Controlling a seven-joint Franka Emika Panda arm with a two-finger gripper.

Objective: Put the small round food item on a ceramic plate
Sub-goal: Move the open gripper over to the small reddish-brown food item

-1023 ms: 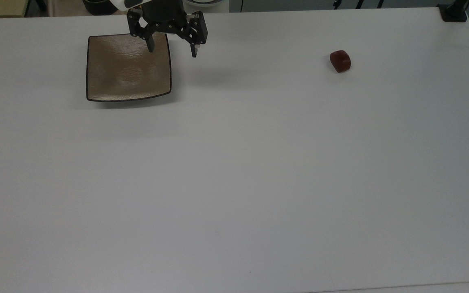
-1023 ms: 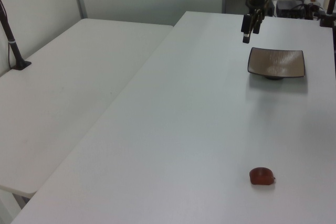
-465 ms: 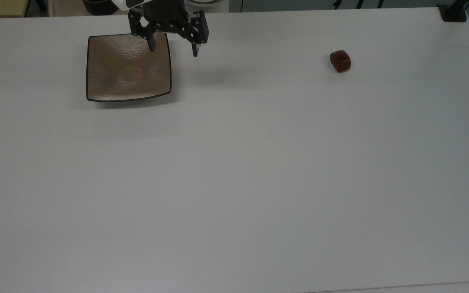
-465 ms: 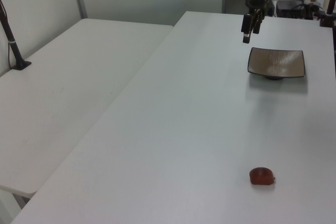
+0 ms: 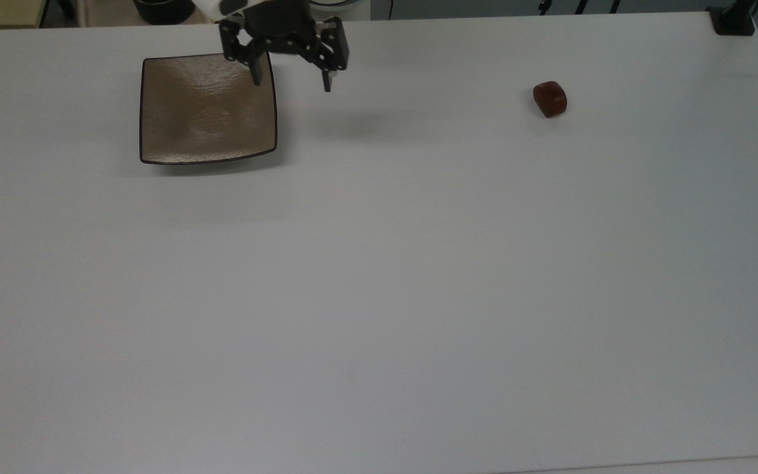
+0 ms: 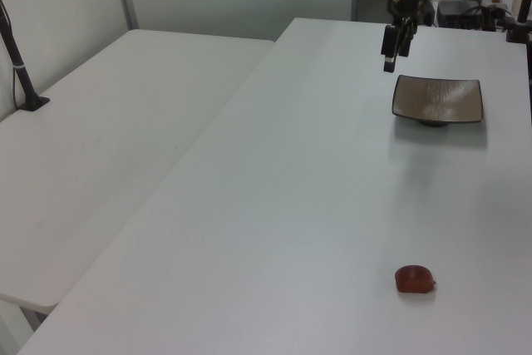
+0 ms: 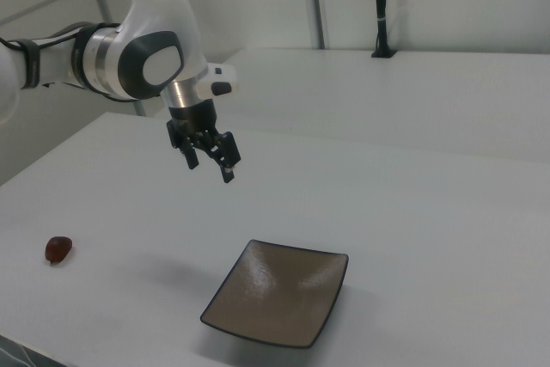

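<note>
Top view: I see the gripper (image 5: 292, 84) raised above the worktop (image 5: 379, 276), over the ceramic plate (image 5: 201, 112)'s right edge.
Fingers: spread apart, pinching nothing (image 7: 229, 172).
Small round food item: resting on the worktop (image 5: 550, 99), well apart from the plate, toward the top view's right.
Plate: bare (image 7: 279, 298).
</note>
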